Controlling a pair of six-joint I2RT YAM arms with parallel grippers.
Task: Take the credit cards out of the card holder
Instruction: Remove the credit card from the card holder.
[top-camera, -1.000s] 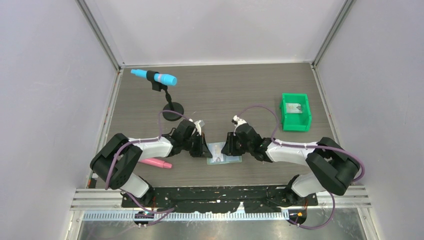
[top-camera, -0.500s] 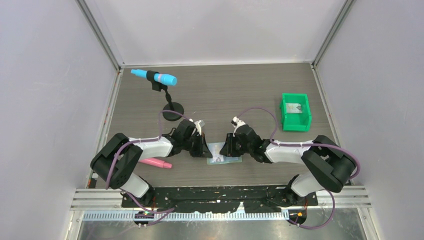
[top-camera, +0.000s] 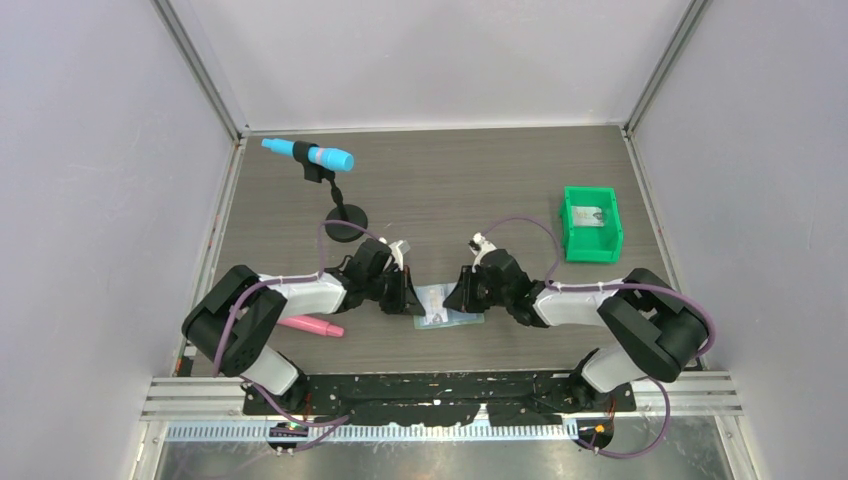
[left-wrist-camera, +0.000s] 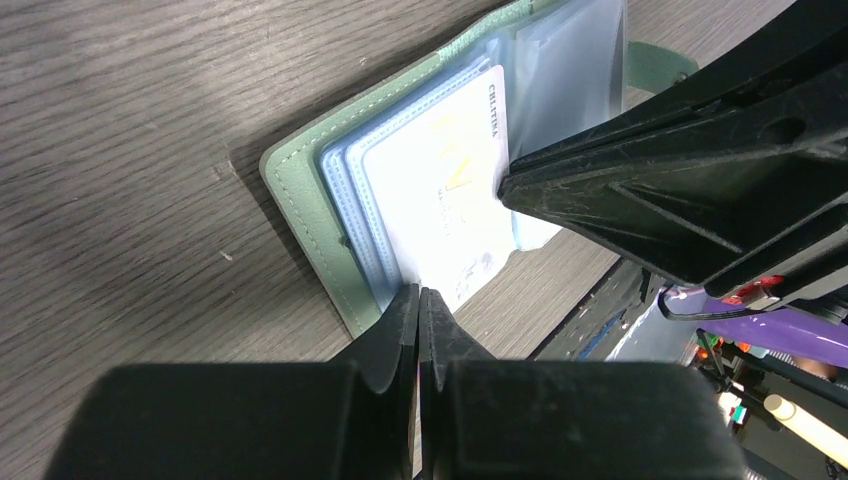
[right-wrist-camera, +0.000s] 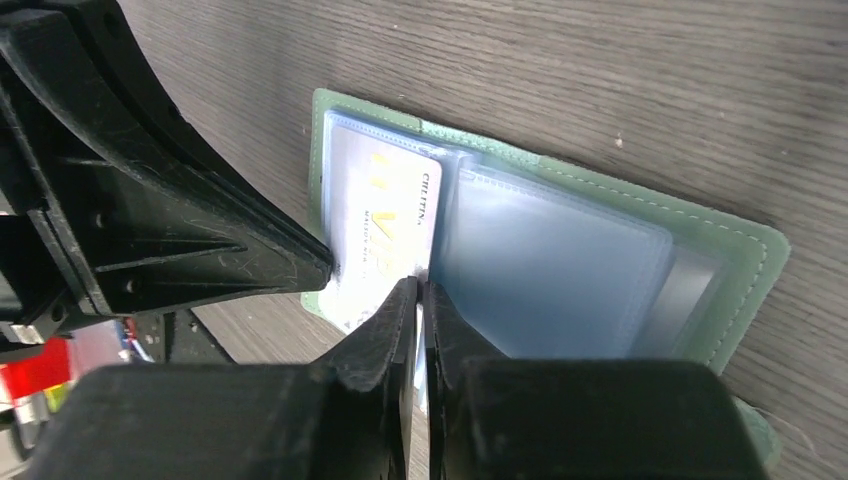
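**Two robot grippers meet over an open card wallet on a wood-grain table**

On the far left of the grey, streaked table (top-camera: 450, 180), one blue marker (top-camera: 308, 155) is clipped level atop a thin black stand (top-camera: 345, 218) with a round base. One pink marker (top-camera: 311, 326) lies flat near the front edge.

The matt black left gripper (left-wrist-camera: 419, 298) has its jaws closed to a hairline slit. Its wedge-shaped tips rest at the near edge of the card holder (top-camera: 455, 314), which lies open and flat at the table's centre front, between the two arms. The holder is pale green with a stitched border and a pebbled surface. It has stacked see-through bluish plastic sleeves.

One credit card (left-wrist-camera: 430, 190) can be seen in the holder. It is smooth and white, with yellow lettering and small dark print, and it pokes partly past a sleeve.

The right gripper (right-wrist-camera: 418, 290) is also pressed almost shut, with its tips at the card's corner. I cannot tell whether either gripper actually pinches the card.

On the far right stands one bright green rectangular plastic bin (top-camera: 575, 222).
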